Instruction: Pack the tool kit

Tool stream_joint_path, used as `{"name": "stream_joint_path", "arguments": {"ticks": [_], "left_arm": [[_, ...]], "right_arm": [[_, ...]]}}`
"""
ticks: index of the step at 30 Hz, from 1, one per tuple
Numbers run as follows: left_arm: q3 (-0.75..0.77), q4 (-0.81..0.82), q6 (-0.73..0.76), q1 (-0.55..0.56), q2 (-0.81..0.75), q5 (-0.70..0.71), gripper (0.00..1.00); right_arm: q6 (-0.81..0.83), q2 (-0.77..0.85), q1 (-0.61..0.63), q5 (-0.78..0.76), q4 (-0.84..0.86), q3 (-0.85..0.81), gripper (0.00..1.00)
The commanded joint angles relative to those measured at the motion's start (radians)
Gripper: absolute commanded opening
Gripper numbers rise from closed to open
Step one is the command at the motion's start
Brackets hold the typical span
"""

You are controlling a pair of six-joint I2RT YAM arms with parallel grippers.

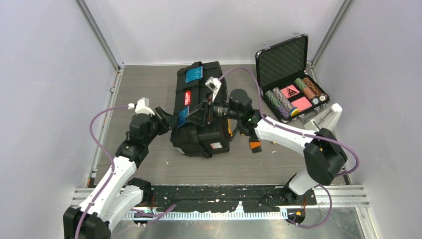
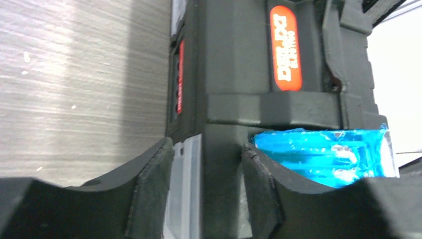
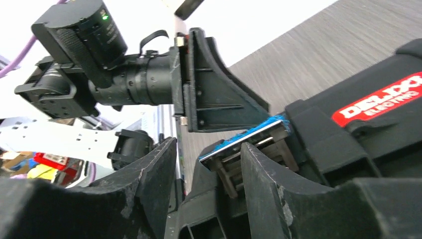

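The black toolbox (image 1: 201,137) sits mid-table (image 1: 149,84), and the step in hand looks to be fastening its near blue latch (image 2: 323,157). The left gripper's (image 2: 206,149) jaws straddle the box's ridge beside the latch, whether pinching I cannot tell, while the right gripper's (image 3: 209,149) jaws stand spread loosely about the latch's edge. Next, I judge, the latch needs pressing flat against the box until it catches

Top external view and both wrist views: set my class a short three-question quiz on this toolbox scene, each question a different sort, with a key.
1. True or false: the poker chip case stands open.
2. The latch by the right claw is: A red, B blue, C yellow.
3. Which one thing are the left claw and the right claw both at?
Key: 1 true; 2 B; 3 the toolbox.
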State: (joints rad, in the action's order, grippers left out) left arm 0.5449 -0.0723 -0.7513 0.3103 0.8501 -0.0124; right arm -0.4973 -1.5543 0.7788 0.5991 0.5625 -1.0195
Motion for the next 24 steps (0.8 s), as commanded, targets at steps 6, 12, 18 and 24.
{"name": "stream_joint_path", "arguments": {"ticks": [6, 12, 18, 24], "left_arm": [[0.117, -0.370, 0.143, -0.131, -0.017, -0.080, 0.77], [0.382, -0.350, 0.184, -0.135, 0.178, -0.126, 0.88], [0.629, -0.337, 0.193, -0.135, 0.404, -0.148, 0.88], [0.786, -0.358, 0.200, -0.135, 0.609, -0.175, 0.79]], "right_arm": [[0.206, 0.121, -0.115, -0.183, -0.507, -0.252, 0.62], [0.210, 0.036, -0.234, -0.199, -0.633, -0.378, 0.63], [0.216, -0.078, -0.271, -0.201, -0.651, -0.496, 0.62], [0.214, -0.205, -0.279, -0.184, -0.638, -0.625, 0.62]]}}
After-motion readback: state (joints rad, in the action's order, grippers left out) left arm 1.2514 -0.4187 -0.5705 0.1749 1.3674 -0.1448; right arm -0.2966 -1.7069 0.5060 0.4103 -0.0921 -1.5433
